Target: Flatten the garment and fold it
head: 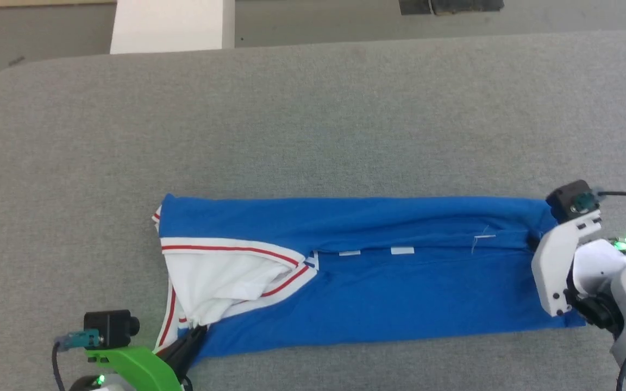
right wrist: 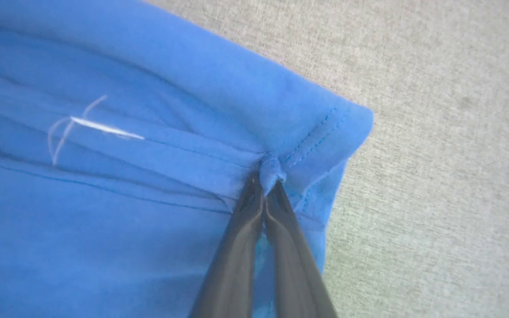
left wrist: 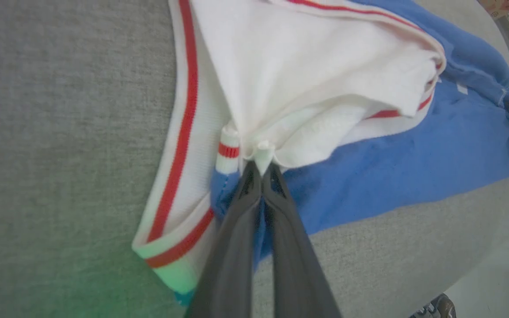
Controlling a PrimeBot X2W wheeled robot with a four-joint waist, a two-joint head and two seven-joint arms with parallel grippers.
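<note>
At seven o'clock in my head view, my left gripper (left wrist: 261,165) is clamped shut on a pinch of white fabric at the near corner of the garment (head: 400,293), just beside the red-striped trim (left wrist: 184,132). At four o'clock my right gripper (right wrist: 265,181) is closed too, its tips nipping a bunched bit of the blue stitched hem at the opposite end. Between them the garment lies on the grey table (head: 313,125) as a long folded band running from nine to three o'clock, with a white panel showing at its nine o'clock end. Farther off, past the table's edge, a white block (head: 174,24) stands at eleven o'clock and a dark object (head: 449,5) lies at one o'clock.
</note>
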